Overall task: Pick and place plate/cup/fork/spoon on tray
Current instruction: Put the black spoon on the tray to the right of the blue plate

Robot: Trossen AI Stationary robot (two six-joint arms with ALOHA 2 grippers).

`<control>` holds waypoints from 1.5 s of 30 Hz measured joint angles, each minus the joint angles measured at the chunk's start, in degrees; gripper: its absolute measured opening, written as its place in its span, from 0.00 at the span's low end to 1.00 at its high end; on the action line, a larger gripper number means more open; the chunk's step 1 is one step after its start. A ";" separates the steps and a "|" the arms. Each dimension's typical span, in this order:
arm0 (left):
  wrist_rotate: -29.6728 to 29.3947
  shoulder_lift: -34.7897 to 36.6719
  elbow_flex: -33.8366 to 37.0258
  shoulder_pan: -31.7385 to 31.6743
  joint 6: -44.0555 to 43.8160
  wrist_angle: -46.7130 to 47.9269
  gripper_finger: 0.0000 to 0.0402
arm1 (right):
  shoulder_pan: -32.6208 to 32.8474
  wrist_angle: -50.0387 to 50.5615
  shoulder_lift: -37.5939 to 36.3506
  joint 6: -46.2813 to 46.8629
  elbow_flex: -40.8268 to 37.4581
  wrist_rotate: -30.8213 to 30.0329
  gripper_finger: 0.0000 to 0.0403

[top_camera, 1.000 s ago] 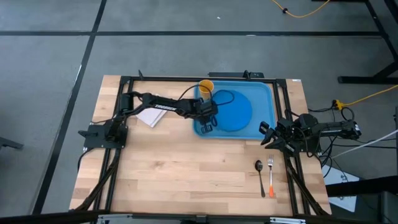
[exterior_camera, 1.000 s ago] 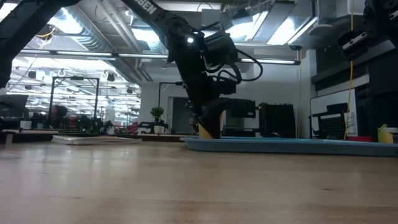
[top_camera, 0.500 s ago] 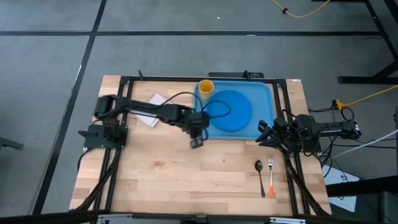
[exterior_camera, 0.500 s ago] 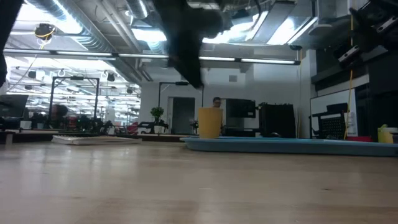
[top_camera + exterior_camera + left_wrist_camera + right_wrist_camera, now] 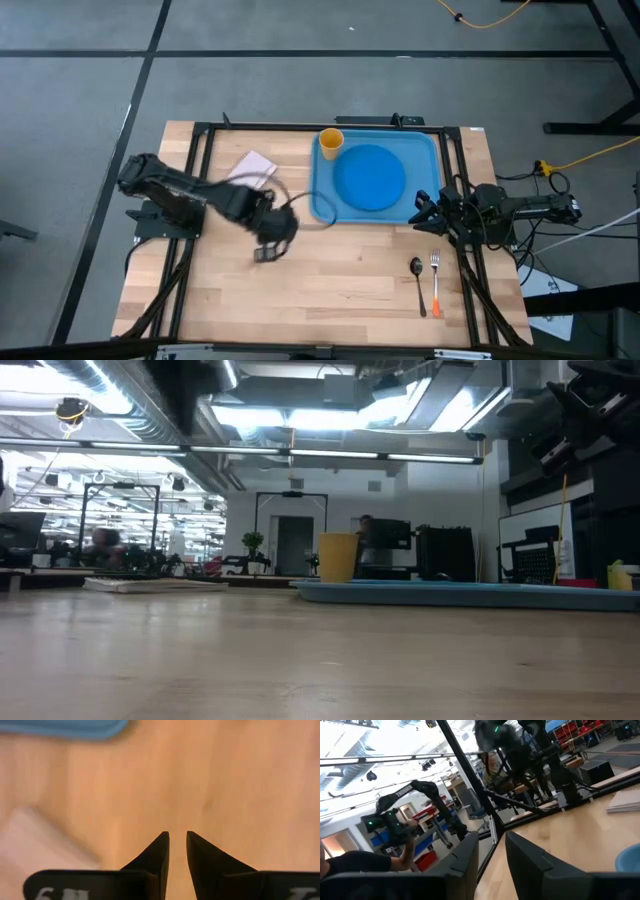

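From above, the tray (image 5: 424, 170) holds the plate (image 5: 370, 178) and cup (image 5: 331, 141); spoon (image 5: 418, 278) and fork (image 5: 436, 278) lie side by side on the desk (image 5: 330, 280), handles toward the front edge, just beside the right end effector (image 5: 430, 212), well apart from the left end effector (image 5: 268, 248). The left wrist view shows its fingers (image 5: 158, 851) nearly closed, empty. The right wrist view shows fingers (image 5: 465, 854) parted, empty.

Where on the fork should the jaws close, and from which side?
Probably on the orange-red handle of the fork, coming straight down: it lies flat on the table, and the spoon lies close alongside, so jaws should straddle the handle's end, away from the spoon's bowl.
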State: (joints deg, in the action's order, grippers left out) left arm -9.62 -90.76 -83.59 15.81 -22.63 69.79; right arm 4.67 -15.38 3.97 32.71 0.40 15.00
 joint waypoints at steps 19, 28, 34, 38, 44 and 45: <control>1.85 36.75 58.35 5.81 3.47 -73.00 0.15 | 0.00 0.13 0.04 -0.20 0.00 -0.55 0.25; 0.93 47.54 79.52 -7.65 5.15 -107.75 0.15 | 0.02 0.20 0.04 -4.18 0.00 -0.57 0.25; 13.82 49.73 83.03 -17.39 5.85 -112.47 0.15 | 0.01 0.20 0.04 -4.57 -0.01 -0.55 0.25; 23.32 50.91 83.14 -23.66 5.45 -111.44 0.15 | 0.02 0.20 0.04 -4.40 0.00 -0.54 0.25; 25.72 58.24 83.14 -28.78 4.91 -102.70 0.15 | 0.00 0.54 0.04 0.14 0.00 0.29 0.25; 24.74 59.50 83.14 -28.87 4.98 -101.85 0.15 | 0.00 0.68 0.04 0.22 0.00 1.02 0.25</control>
State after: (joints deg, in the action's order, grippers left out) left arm 15.12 -31.26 -0.45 -13.06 -17.65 -32.06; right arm 4.67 -14.69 4.01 32.92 0.40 16.03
